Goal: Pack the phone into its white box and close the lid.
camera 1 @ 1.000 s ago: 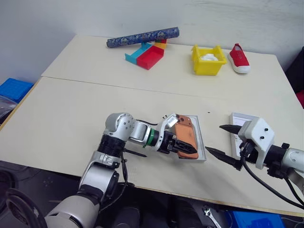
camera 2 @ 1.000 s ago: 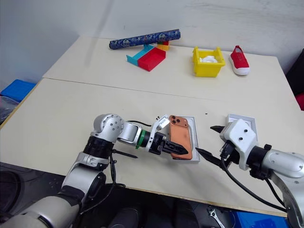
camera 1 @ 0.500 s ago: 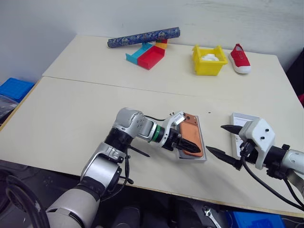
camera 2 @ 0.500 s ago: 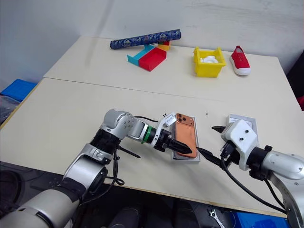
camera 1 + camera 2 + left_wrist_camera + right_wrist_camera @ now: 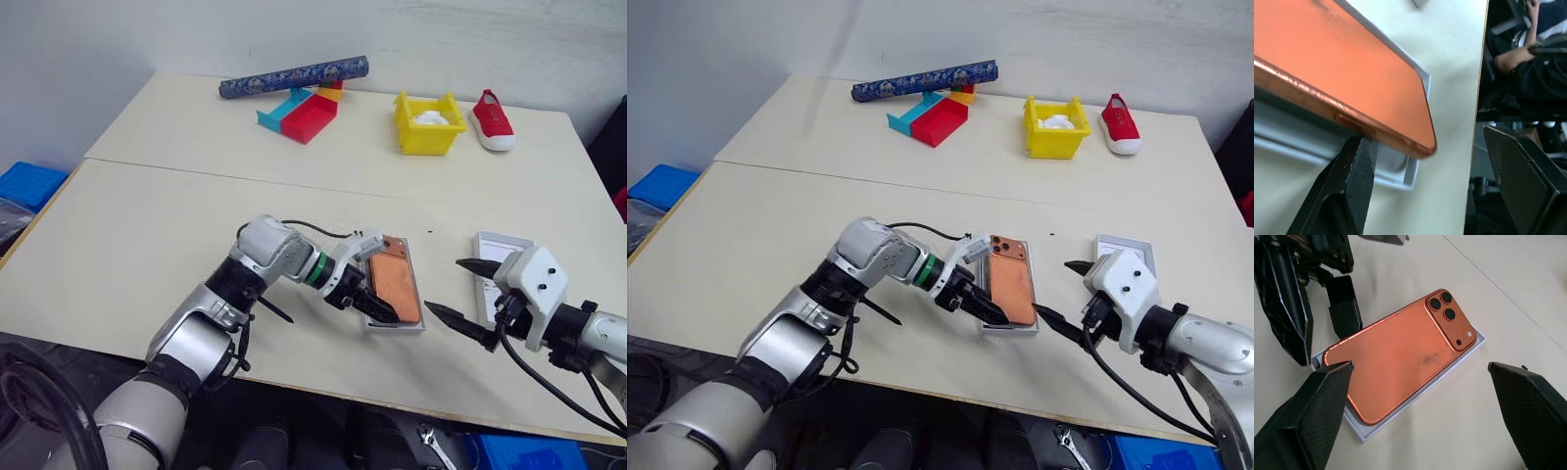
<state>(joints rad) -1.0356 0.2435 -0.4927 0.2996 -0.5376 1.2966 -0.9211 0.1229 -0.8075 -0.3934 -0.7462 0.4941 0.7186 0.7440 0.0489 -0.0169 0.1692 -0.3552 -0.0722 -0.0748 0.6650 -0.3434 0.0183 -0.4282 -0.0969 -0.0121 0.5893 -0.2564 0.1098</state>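
Note:
The orange phone [image 5: 395, 284] lies camera-side up over the white box [image 5: 1019, 331], near the table's front edge. The left wrist view shows its near corner [image 5: 1415, 132] riding a little above the box wall [image 5: 1410, 171]. My left gripper [image 5: 377, 291] is open at that near-left corner. One finger [image 5: 1352, 171] touches the phone's long edge and the other [image 5: 1518, 176] stands clear of it. My right gripper [image 5: 443, 287] hangs open just right of the box, holding nothing. The white lid [image 5: 498, 247] lies behind it, partly hidden.
At the back stand a yellow bin [image 5: 428, 125], a red shoe [image 5: 493, 119], red and teal trays [image 5: 299, 116] and a patterned tube [image 5: 294, 76]. A blue crate [image 5: 27, 183] sits on the floor at left. A seated person [image 5: 1518, 58] shows beyond the table edge.
The left wrist rolled and the phone swung from a skewed tilt to lie flatter and lined up over the box. The right gripper stayed still.

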